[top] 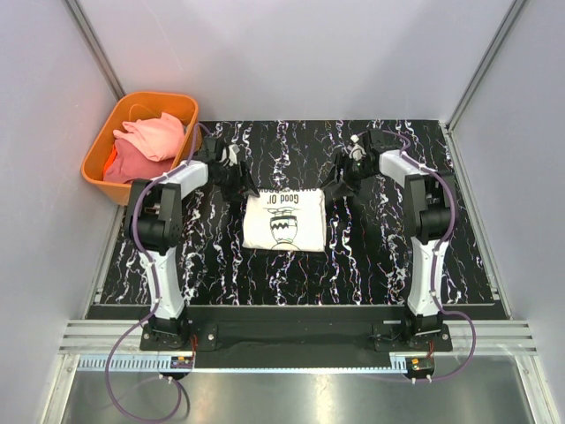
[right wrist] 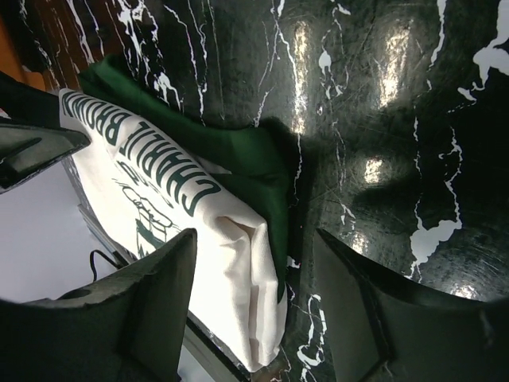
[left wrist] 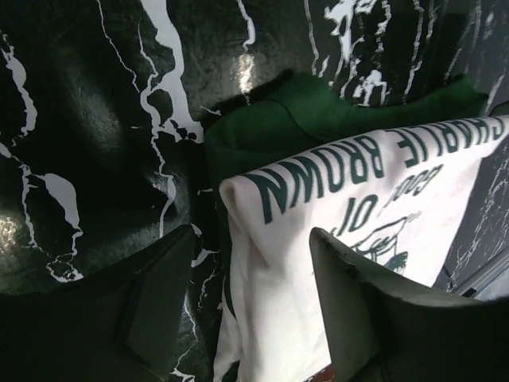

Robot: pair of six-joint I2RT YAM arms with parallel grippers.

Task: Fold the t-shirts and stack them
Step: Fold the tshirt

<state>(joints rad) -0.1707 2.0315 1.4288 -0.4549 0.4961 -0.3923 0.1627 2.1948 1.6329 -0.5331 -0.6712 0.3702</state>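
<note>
Centre of the desk [top: 212, 261]: a cream tee [top: 284, 221], folded to a neat rectangle, print up, green trim tucked along the far edge. Long axis across the desk, left to right, by a small margin.

Flanked at its two far corners. At the far-left corner, the left tool [top: 229, 170], fingers spread, nothing pinched; from that wrist, just over the corner, with slack cloth below the gap. At the far-right corner, the right tool [top: 349, 172], likewise spread and empty, over the green fold at the cream edge. Neither one pressing the cloth, as far as can be told.

So, from each tool: tee inward and back toward the bases, equally near to both arms. This fold nearly done; compact enough, by the look of it, to serve as the base of a stack.

Far left, past the desk corner: an orange bin [top: 91, 163] holding a pink tee [top: 157, 137] and a coral tee [top: 124, 166], both crumpled. Close beside the left arm, well apart from the right. Likely next: close both tools briefly at the cream tee's far corners to adjust the fold, then reach for the pink tee with the left arm, then spread it on bare desk beside the cream tee. Worth watching: a trailing sleeve dragged across the folded cloth.
</note>
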